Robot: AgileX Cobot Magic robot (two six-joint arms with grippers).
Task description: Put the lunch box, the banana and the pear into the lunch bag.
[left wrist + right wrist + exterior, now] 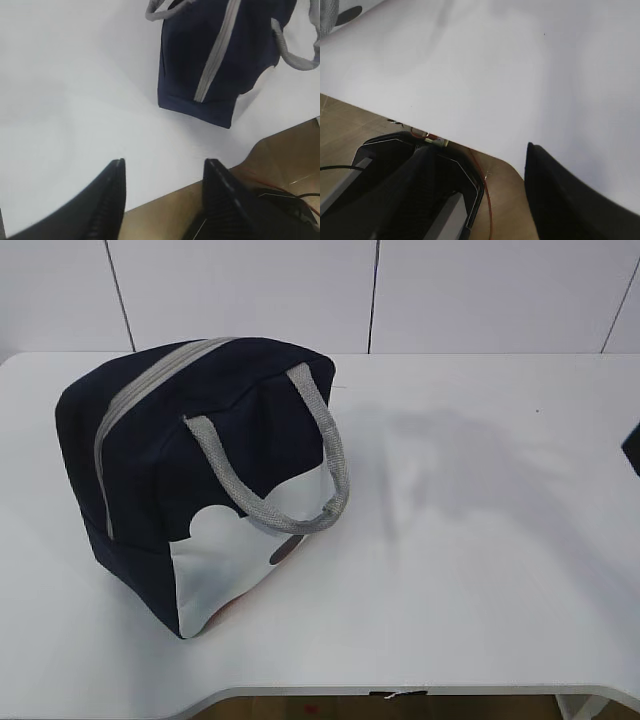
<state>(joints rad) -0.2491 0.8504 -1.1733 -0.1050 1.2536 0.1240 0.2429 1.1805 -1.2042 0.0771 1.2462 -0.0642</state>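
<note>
Bag [170, 470] is sitting zipped on the table's left, ahead-right of the left gripper [165, 172] (nearer arm); zipper running away from it; both grippers' fingers spreading empty.

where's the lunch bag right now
The lunch bag stands on the left half of the white table in the exterior view, zipped shut; the left wrist view shows it near the table's front edge.

Navy-and-white lunch bag [150, 450], grey handles [325, 455]
</note>
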